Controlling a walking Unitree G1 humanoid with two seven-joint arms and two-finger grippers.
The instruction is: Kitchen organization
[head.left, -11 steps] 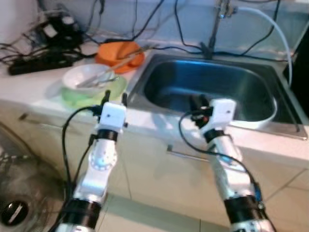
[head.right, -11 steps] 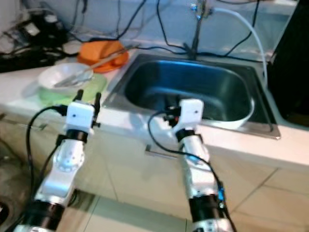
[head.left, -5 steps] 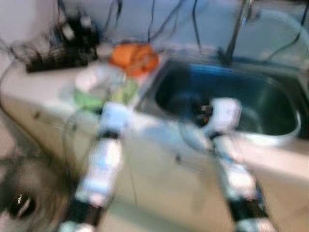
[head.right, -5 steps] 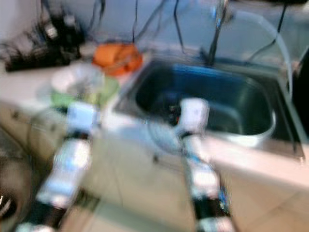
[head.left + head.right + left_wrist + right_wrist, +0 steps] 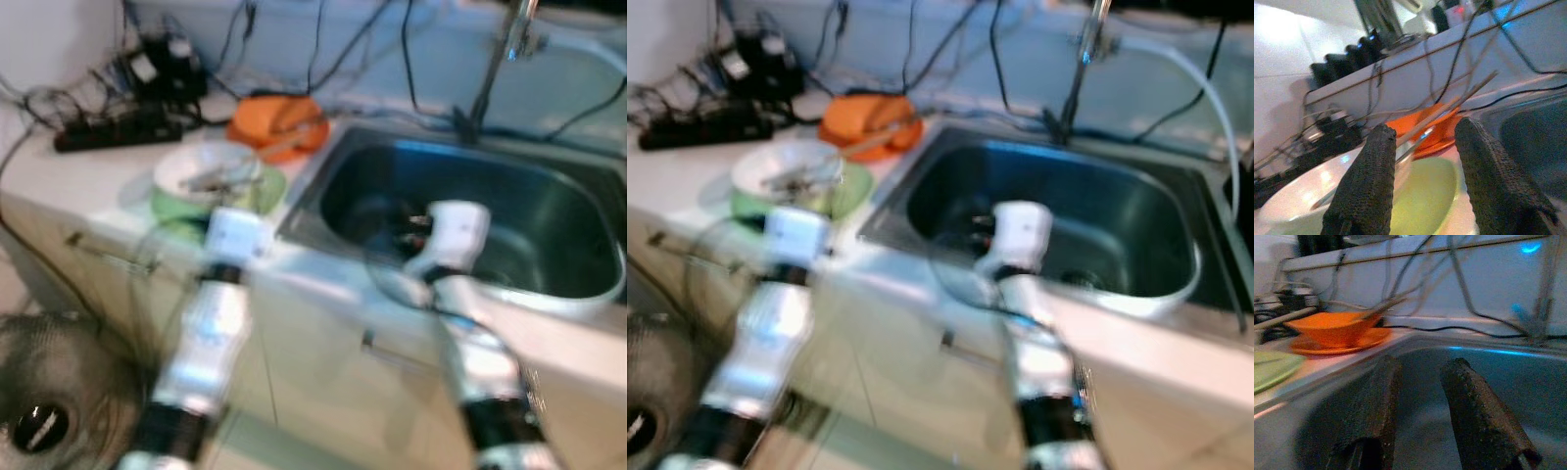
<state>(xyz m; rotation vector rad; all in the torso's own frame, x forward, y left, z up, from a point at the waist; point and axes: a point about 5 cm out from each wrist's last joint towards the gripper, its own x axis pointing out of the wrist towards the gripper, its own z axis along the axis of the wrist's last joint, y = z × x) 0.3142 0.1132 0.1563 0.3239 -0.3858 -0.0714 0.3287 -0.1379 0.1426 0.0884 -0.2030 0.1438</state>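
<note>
A white bowl (image 5: 206, 171) holding utensils rests on a green plate (image 5: 266, 189) on the counter left of the sink (image 5: 529, 211). Behind them, an orange bowl (image 5: 274, 117) with chopsticks (image 5: 1464, 95) sits on an orange plate (image 5: 1366, 340). My left gripper (image 5: 1426, 128) is open and empty at the counter's front edge, pointing at the green plate (image 5: 1425, 186). My right gripper (image 5: 1425, 364) is open and empty, reaching over the sink's front rim into the basin (image 5: 1518, 382).
A faucet (image 5: 495, 59) with a white hose stands behind the sink. Black power strips (image 5: 108, 127) and tangled cables crowd the counter's back left. Cabinet fronts with handles (image 5: 98, 257) lie below. A round wire-guarded object (image 5: 39, 426) sits on the floor at the left.
The whole picture has shifted and blurred, so the camera moved. Both grippers have moved a little but are still near the counter edge and the sink rim.
</note>
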